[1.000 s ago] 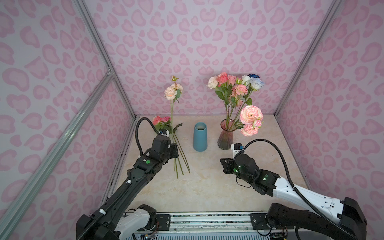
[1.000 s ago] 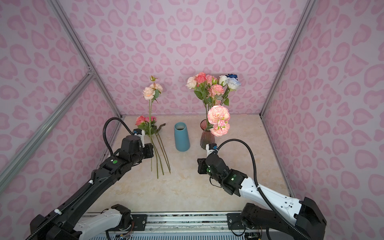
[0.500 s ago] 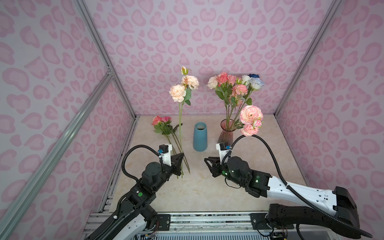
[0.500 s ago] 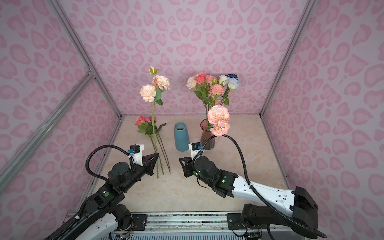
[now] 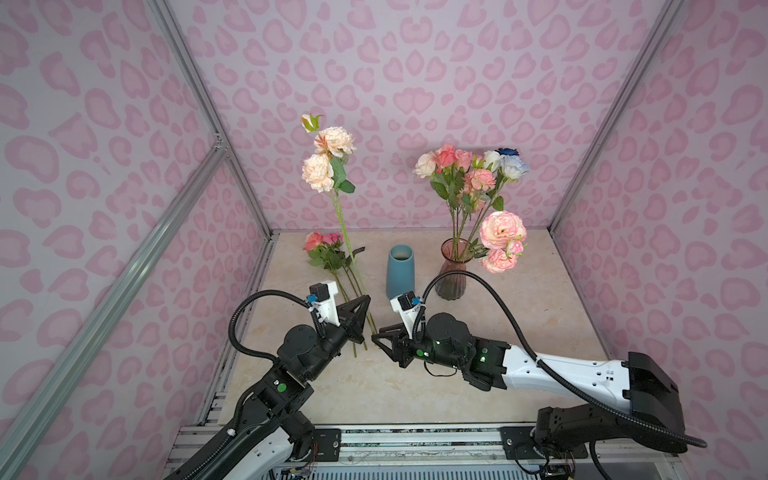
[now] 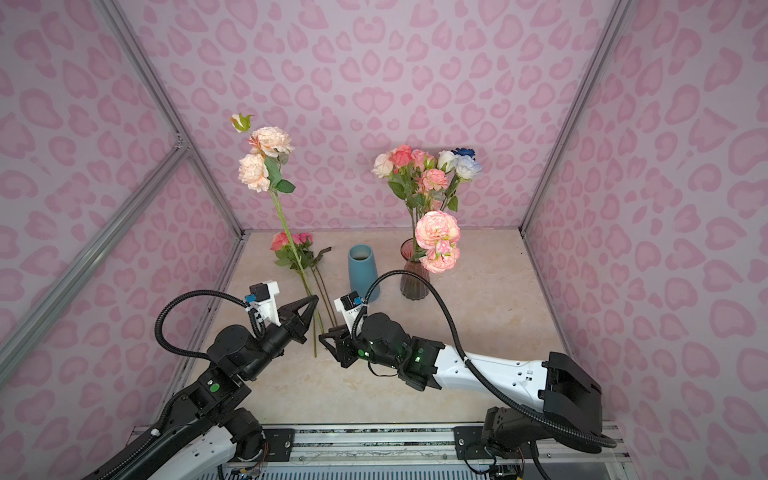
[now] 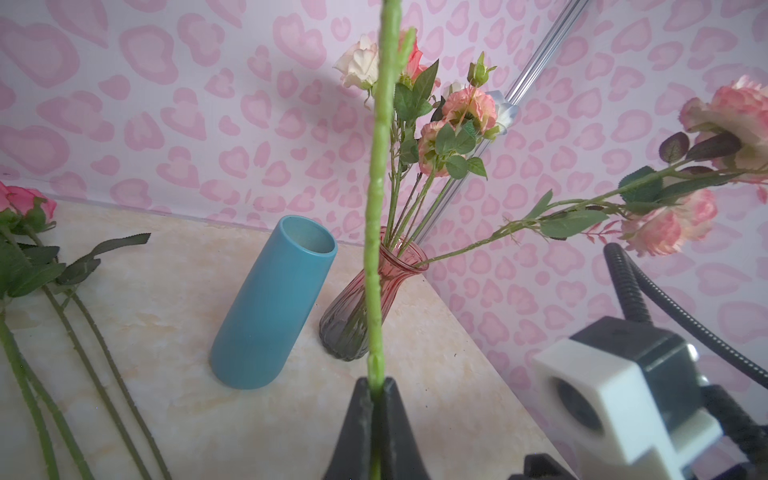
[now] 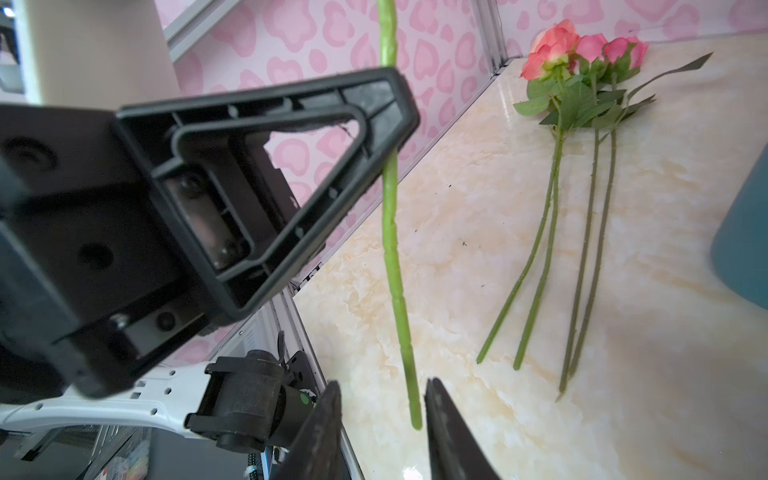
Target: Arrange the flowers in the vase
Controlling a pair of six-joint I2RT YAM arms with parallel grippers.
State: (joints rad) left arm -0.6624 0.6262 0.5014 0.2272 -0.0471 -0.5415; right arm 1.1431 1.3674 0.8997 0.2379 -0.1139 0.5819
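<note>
My left gripper (image 5: 365, 299) (image 7: 377, 380) is shut on the lower stem (image 7: 376, 208) of a cream peony spray (image 5: 328, 166) (image 6: 259, 160) and holds it upright above the table. My right gripper (image 5: 376, 333) (image 8: 382, 384) stands open just right of it, and the stem's bottom end (image 8: 415, 419) hangs between its fingers without touching them. A pink glass vase (image 5: 451, 274) (image 7: 365, 307) at the back holds several flowers (image 5: 469, 166), with one pink peony (image 5: 500, 230) leaning out to the right. Loose pink roses (image 5: 322, 243) (image 8: 577, 50) lie at the back left.
An empty blue vase (image 5: 400, 270) (image 6: 362, 270) stands just left of the glass vase. The loose roses' stems (image 8: 582, 249) stretch toward the front beside my left gripper. Pink patterned walls close in three sides, and a metal rail (image 5: 415, 440) runs along the front edge.
My left arm has pulled back toward the front and lifted the cream peony higher. My right gripper has swung left to the stem's lower end and opened.
</note>
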